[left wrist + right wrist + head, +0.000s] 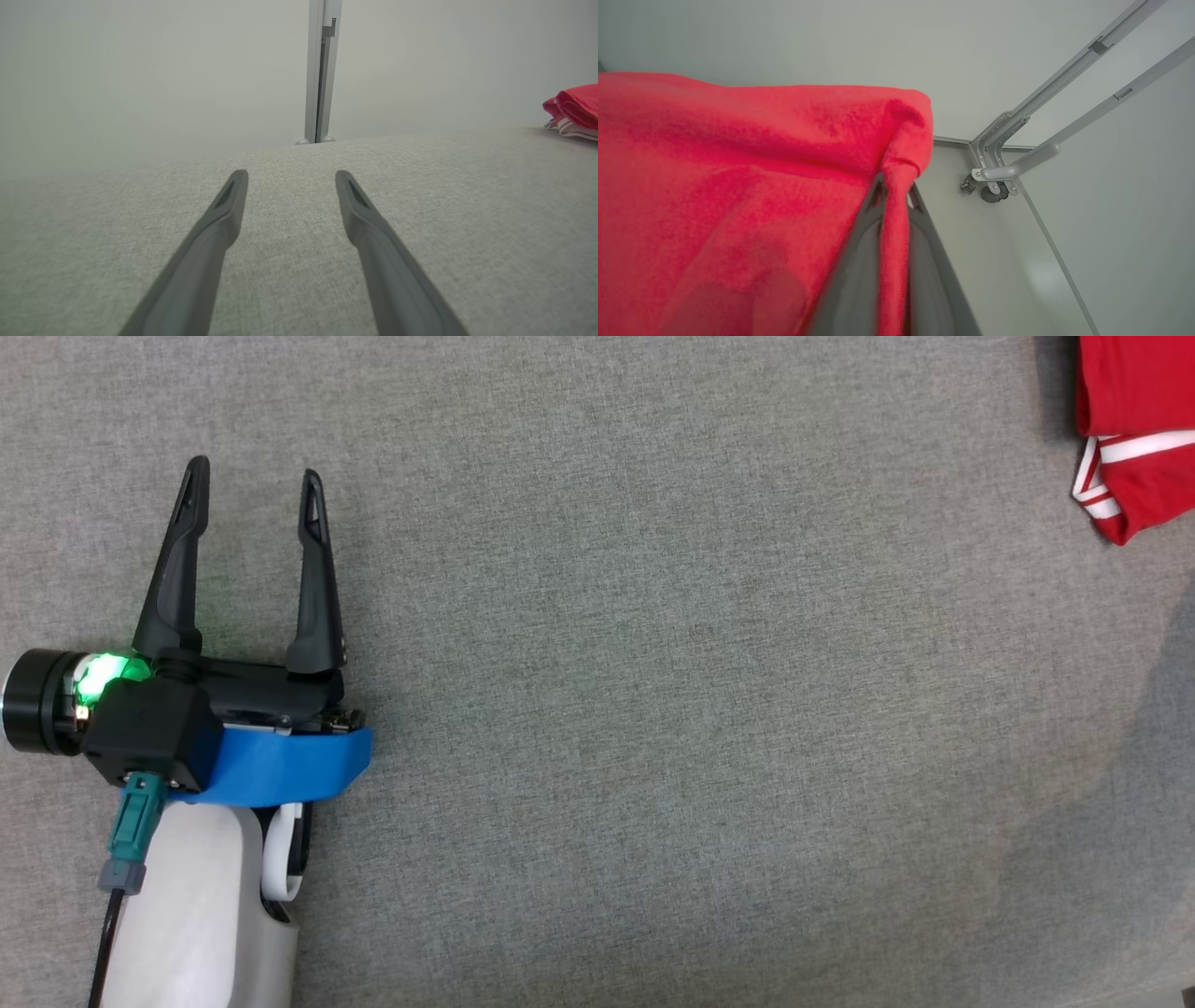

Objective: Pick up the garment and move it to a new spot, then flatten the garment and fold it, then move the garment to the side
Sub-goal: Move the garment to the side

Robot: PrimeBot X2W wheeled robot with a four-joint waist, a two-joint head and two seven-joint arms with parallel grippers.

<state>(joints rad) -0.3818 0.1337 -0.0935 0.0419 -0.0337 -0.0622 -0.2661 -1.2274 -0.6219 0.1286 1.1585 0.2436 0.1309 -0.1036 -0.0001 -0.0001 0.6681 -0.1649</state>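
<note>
Right gripper (896,189) clamped on fold of red garment (738,186), apparently to shift it aside | bundle lies far right on grey surface (653,709) | left gripper (254,476) spread, empty, near left

The left hand (254,469) spreads wide over grey surface (653,709); red garment (1134,429) upper right.

Even, soft lighting; wrist views blur close up, faint shadows.
</note>
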